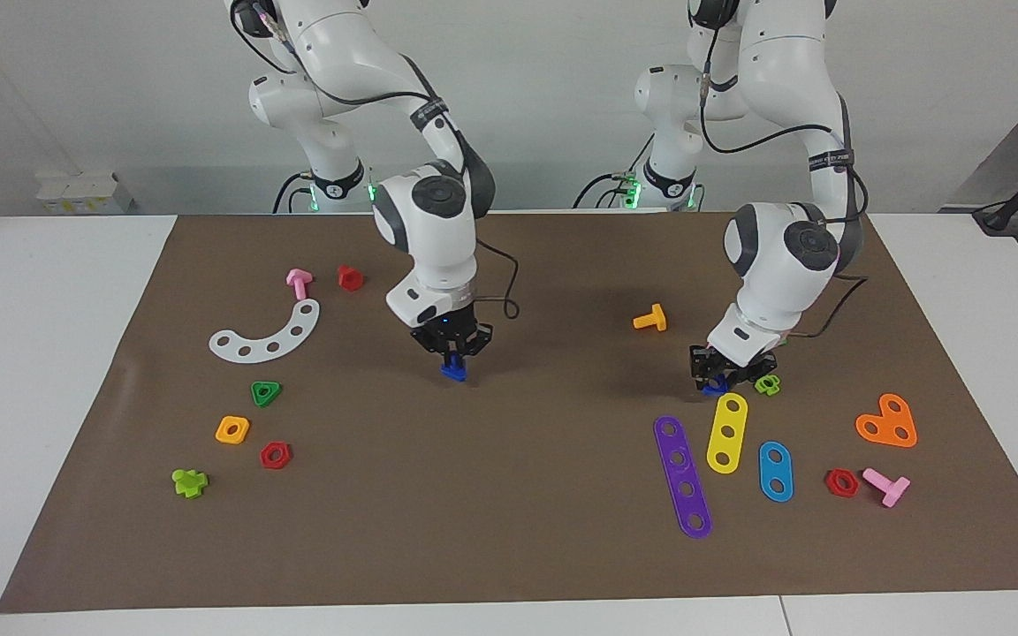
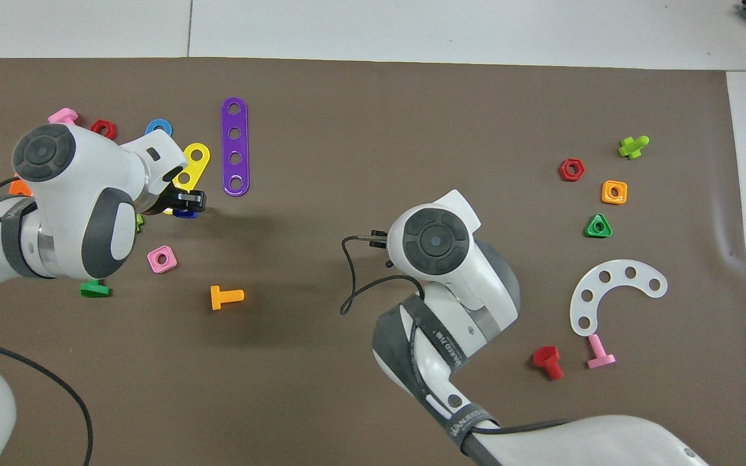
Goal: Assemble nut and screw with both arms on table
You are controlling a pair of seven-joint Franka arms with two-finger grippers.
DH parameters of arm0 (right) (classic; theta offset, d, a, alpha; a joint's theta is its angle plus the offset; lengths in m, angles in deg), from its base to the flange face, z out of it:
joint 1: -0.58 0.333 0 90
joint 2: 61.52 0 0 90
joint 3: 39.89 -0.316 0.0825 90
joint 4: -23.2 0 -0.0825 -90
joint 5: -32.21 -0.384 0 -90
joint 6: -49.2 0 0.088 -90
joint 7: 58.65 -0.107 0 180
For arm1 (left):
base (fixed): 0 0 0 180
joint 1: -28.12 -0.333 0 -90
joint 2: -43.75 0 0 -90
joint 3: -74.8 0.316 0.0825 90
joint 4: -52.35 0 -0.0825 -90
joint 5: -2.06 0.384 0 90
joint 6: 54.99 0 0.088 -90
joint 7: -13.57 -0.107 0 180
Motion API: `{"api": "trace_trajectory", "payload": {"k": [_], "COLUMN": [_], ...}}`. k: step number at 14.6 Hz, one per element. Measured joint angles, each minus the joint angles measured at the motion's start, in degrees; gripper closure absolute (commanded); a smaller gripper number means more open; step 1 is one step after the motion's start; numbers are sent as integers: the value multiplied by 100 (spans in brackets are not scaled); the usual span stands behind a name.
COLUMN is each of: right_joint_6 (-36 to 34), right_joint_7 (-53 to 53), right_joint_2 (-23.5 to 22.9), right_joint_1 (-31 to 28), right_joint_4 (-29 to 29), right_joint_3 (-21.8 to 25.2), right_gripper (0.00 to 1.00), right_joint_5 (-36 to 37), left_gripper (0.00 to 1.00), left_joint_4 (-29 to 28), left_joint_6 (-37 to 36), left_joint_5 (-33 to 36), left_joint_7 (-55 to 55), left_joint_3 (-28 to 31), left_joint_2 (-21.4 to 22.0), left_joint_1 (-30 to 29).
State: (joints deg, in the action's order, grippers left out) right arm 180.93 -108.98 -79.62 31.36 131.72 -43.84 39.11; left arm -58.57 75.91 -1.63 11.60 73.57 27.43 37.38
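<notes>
You have the small dark-blue plastic screw (image 1: 452, 372) clamped in the right gripper (image 1: 452, 360), raised over the middle of the brown mat (image 1: 509, 530) on the white table (image 1: 49, 353). The small dark-blue square plastic nut (image 1: 715, 385), as far as you can tell, is pinched in the left gripper (image 1: 721, 375), low over the mat toward the left arm's end, just beside the yellow plastic strip (image 1: 726, 433).

Both pick-ups look done. The parts are well apart, so bringing them together and threading them is left to you.

Count one nut, one screw, two arms. Loose around them lie two red hexagonal nuts (image 1: 275, 455), two pink bolts (image 1: 299, 283), two light-green cross pieces (image 1: 189, 482), and one each of purple strip (image 1: 682, 477), blue strip (image 1: 775, 471) and white curved strip (image 1: 266, 334).
</notes>
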Motion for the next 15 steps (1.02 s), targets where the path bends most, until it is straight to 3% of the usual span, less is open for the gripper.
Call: {"api": "trace_trajectory", "payload": {"k": [6, 7, 8, 9, 15], "right_joint_6": [211, 221, 223, 222, 47], "right_joint_7": [-790, -853, -880, -882, -826], "right_joint_2": [-198, -234, -256, -266, 35], "right_joint_1": [432, 475, 493, 493, 253], "right_joint_4": [3, 3, 3, 3, -67], "right_joint_3": [0, 0, 1, 2, 55], "right_gripper": [100, 68, 25, 4, 1], "right_joint_5": [141, 141, 141, 141, 141], "left_gripper": [100, 100, 100, 100, 100], "left_joint_4": [188, 201, 211, 223, 357], "left_joint_6": [-36, -37, -37, -37, -37], "left_joint_5": [-81, -81, -82, -82, -104], "left_joint_7": [612, 710, 806, 912, 1634], "left_joint_3": [-39, -41, -40, -45, -57], "left_joint_2": [-87, -87, -88, -89, -104], "left_joint_1": [560, 626, 689, 755, 1292]}}
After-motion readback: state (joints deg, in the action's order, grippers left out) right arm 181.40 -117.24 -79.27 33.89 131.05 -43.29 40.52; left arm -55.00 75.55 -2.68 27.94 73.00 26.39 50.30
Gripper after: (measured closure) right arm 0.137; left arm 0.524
